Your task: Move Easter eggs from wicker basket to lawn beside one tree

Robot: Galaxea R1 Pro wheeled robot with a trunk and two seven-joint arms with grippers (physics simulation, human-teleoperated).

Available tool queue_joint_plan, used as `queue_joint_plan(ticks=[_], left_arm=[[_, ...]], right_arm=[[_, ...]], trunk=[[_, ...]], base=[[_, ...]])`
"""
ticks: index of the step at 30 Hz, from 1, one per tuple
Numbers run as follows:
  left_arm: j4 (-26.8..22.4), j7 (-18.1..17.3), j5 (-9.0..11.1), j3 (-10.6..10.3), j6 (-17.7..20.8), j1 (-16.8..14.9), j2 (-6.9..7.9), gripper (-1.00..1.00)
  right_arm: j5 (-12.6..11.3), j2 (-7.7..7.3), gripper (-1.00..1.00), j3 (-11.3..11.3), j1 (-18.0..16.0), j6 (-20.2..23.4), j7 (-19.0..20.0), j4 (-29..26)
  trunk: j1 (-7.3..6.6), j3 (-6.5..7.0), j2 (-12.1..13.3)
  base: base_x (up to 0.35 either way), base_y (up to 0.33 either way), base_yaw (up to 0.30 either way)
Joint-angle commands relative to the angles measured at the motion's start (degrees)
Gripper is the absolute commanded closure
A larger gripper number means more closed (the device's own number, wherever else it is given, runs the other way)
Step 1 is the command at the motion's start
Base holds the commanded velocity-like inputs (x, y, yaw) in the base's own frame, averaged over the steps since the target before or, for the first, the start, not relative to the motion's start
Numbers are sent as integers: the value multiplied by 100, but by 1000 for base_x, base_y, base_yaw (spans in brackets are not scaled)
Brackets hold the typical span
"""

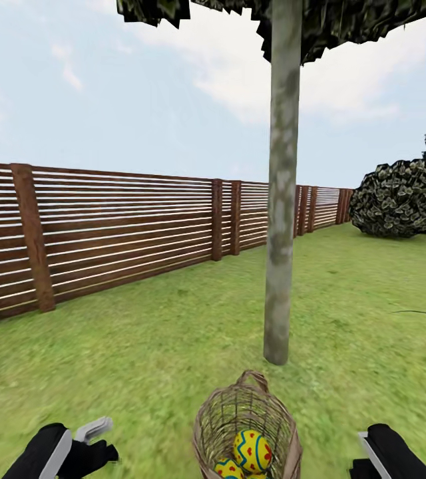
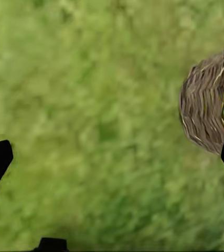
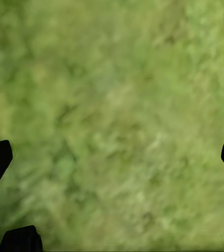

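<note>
- The wicker basket [image 1: 246,429] stands on the lawn [image 1: 140,346] directly ahead of me, midway between my two arms and just in front of the tree [image 1: 281,199]; its loop handle sits at the far rim, toward the trunk.
- Inside it I see the Easter eggs [image 1: 252,450]: one whole yellow egg high in the pile and parts of others below it at the frame's lower edge. I cannot confirm all three.
- My left gripper [image 2: 112,157] hangs over bare grass with its fingers spread wide and nothing between them; the basket's woven wall [image 2: 211,105] sits just off to one side of it.
- My right gripper [image 3: 112,157] is likewise spread wide and empty, with only grass beneath.
- I judge the left arm slightly nearer, since its camera already catches the basket.
- The eggs lie deep, so the coming reach must go down through the mouth, clearing rim and handle.
- A slatted fence [image 1: 106,226] runs along the left and a dark bush [image 1: 399,199] stands far right, both well apart.
</note>
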Motion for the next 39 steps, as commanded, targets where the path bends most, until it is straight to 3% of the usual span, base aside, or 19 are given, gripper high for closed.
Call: queue_joint_plan(ticks=[1,5,9,28,39], left_arm=[[-2,-39,-27,18,23,-2,51,-100],[12,-41,-28,14,16,-2,390,-100],[0,-51,-24,11,19,-2,511,-100],[9,-55,-24,-14,20,-2,503,-100],[0,-62,-8,10,21,-2,521,-100]], right_arm=[[-5,-77,-100,27,-5,25,181,-8],[23,-270,-100,27,-5,31,495,-16],[27,-298,-100,32,-5,32,547,-17],[19,-294,-100,27,-5,32,549,-17],[31,-298,-100,32,-5,28,542,-17]], trunk=[[1,-5,-3],[1,8,-3],[1,27,-3],[1,38,-3],[1,91,-3]], base=[[209,224,-288],[201,262,-285],[176,285,-222],[-19,317,-22],[233,264,-157]])
